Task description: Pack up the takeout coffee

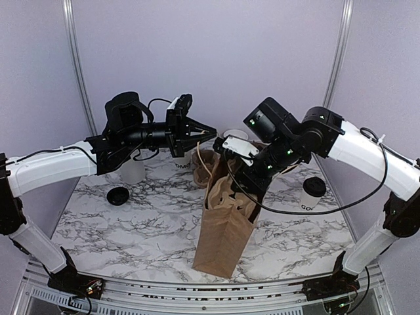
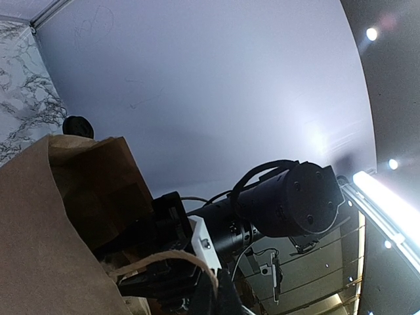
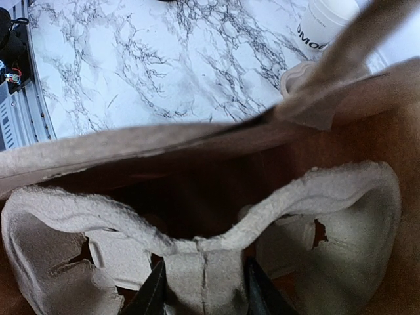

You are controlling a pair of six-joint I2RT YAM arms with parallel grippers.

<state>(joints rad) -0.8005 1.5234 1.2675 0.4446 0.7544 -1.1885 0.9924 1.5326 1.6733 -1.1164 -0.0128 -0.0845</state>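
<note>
At mid-right of the top view, the takeout coffee [image 1: 314,193] stands upright on the tabletop [image 1: 131,230] w/ its black lid on and its long axis vertical. It's right of the brown paper bag [image 1: 223,230] and well apart from it.

Right fingers [image 3: 155,296] are down in the bag mouth, pinching the centre ridge of a pulp cup carrier [image 3: 203,262]. The coffee lies right of them in the top view, and the right arm is clearly the nearer 1.

Left fingers [image 1: 200,129] are pressed together at upper centre, apparently nipping the bag handle [image 2: 164,258] to hold the bag open.

Bag holds only the carrier, and the 2 pockets in view look empty.

1 lidless cup [image 1: 182,161] sits behind the bag, and a loose black lid [image 1: 118,195] lies at left.
</note>
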